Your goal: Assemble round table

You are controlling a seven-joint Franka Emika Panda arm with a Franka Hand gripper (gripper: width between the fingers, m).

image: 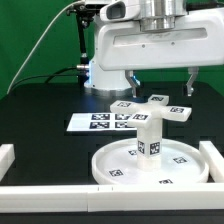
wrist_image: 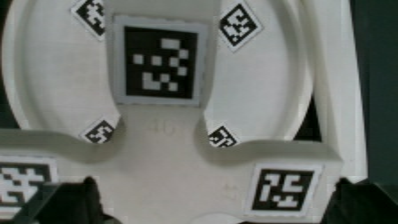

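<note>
The fingers (image: 131,79) of the gripper (image: 160,83) are spread wide and grasp nothing. They hang in the upper middle of the exterior view, just above the foot piece, with a gap of dark background under each tip.

At the lower left edge a white wall (image: 9,156) stands, with bare black table (image: 40,125) between it and the parts. Right of that, at mid-frame, the marker board (image: 95,122) lies flat, near the disc but apart from it.

The round disc (image: 115,166) sits in the lower middle, its rim close to the front wall (image: 90,196). The leg (image: 148,142) stands upright at its centre, and the cross-shaped foot (image: 152,108) lies across the leg's top, its arms jutting past the leg on both sides.

Another wall (image: 214,160) stands just beside the disc's rim at the lower right.

In the wrist view the foot (wrist_image: 160,150) fills most of the picture.
</note>
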